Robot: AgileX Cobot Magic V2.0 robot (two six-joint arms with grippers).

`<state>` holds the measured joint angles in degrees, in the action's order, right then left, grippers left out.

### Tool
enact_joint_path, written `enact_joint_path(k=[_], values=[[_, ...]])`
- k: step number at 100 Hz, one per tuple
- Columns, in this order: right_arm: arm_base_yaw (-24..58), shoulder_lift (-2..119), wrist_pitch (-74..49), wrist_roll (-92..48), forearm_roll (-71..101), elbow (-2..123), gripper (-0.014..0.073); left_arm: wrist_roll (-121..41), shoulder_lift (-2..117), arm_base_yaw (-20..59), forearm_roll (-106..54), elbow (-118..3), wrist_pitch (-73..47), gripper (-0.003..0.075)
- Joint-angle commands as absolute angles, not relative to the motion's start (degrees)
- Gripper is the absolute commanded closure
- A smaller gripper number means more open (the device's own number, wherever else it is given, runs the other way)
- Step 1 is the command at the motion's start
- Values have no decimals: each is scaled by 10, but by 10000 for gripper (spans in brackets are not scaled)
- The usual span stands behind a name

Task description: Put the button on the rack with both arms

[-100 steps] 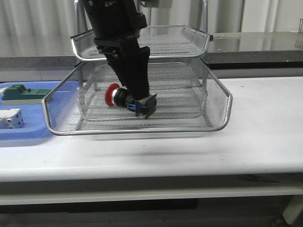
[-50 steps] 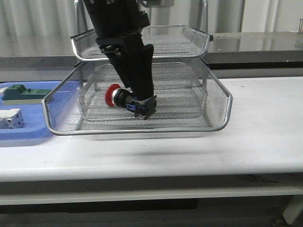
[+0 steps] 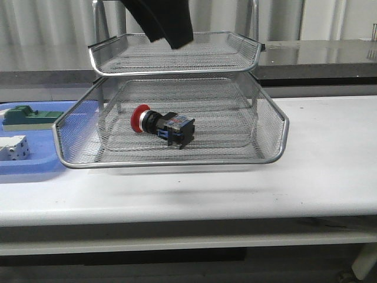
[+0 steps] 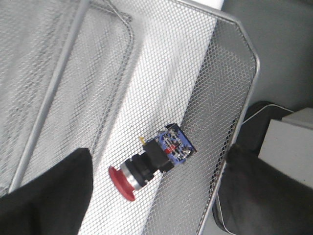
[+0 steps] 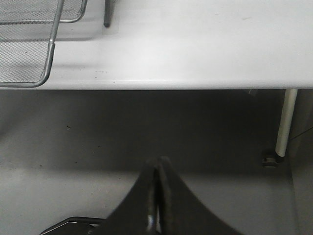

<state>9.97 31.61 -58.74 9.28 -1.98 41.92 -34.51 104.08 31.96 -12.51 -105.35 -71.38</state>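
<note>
- Left tool [image 3: 168, 26] hangs above the rack [image 3: 268, 127], fingers apart; your right tool [image 5: 157, 196] is pressed together.
- Lower tray holds the button [image 3: 162, 125], lying sideways, red cap leftward.

You see a red-capped button [image 3: 164, 126] with a black and blue body. The rack [image 3: 271, 154] is silver mesh; the worktop [image 3: 330, 147] is white.

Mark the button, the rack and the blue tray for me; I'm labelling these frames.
button [image 3: 162, 127], front view, on its black middle section.
rack [image 3: 177, 164], front view, on the front rim of the tier holding the button.
blue tray [image 3: 35, 163], front view, on its bare near edge.
</note>
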Motion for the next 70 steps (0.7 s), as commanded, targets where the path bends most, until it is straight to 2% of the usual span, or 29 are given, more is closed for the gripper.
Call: enact_joint_path(k=[1, 36, 70], values=[[99, 318, -559, 91, -28, 440, 660, -319, 985, 298, -133, -1071, -730, 195], [99, 318, -559, 91, -28, 440, 660, -287, 882, 175, -143, -1014, -718, 202], [99, 318, -559, 91, -28, 440, 660, -287, 714, 104, -182, -780, -520, 228]])
